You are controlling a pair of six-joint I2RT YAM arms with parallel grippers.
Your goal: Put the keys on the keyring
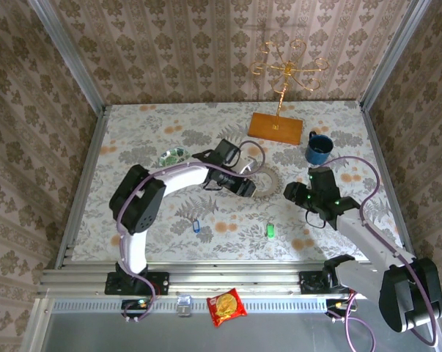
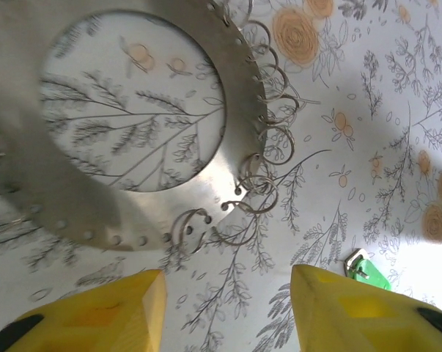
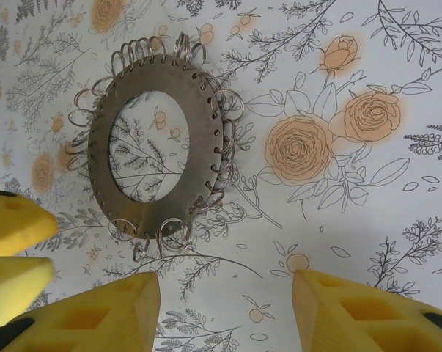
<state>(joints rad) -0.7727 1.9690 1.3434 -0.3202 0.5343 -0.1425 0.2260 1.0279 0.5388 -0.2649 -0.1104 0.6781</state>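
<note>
- The keyring (image 3: 207, 132) is seen lying flat near the middle of the floral tabletop (image 1: 206, 121). It is a grey metal ring with a hollow centre, small holes along its rim and wire loops threaded through them.
- In the top view the ring's left part is hidden under the left gripper (image 2: 228, 282). In the left wrist view its upper and left parts are cut off by the frame edge.
- The left gripper is held low beside the ring and is released: its yellow fingers are spread, and only patterned tabletop is seen between them. The ring's looped rim lies just ahead of the fingertips.
- The right gripper (image 3: 226, 279) is held on the ring's opposite side and is likewise released, with bare tabletop between its fingers. At the left edge of the right wrist view, two yellow fingers of the left gripper are cut off by the frame.
- The green-headed key (image 2: 369, 273) is found on the tabletop, off the ring and toward the near edge. In the left wrist view its lower part is hidden behind a finger.
- The blue-headed key (image 1: 196, 226) is seen to the left of the green one, well apart from the ring. It is too small for its blade to be made out.
- Farther back, a blue mug (image 1: 319, 149), a green-patterned bowl (image 1: 174, 155) and a gold wire stand (image 1: 286, 70) on a wooden base are seen.
- A snack packet (image 1: 226, 306) is seen lying below the tabletop's near edge.
</note>
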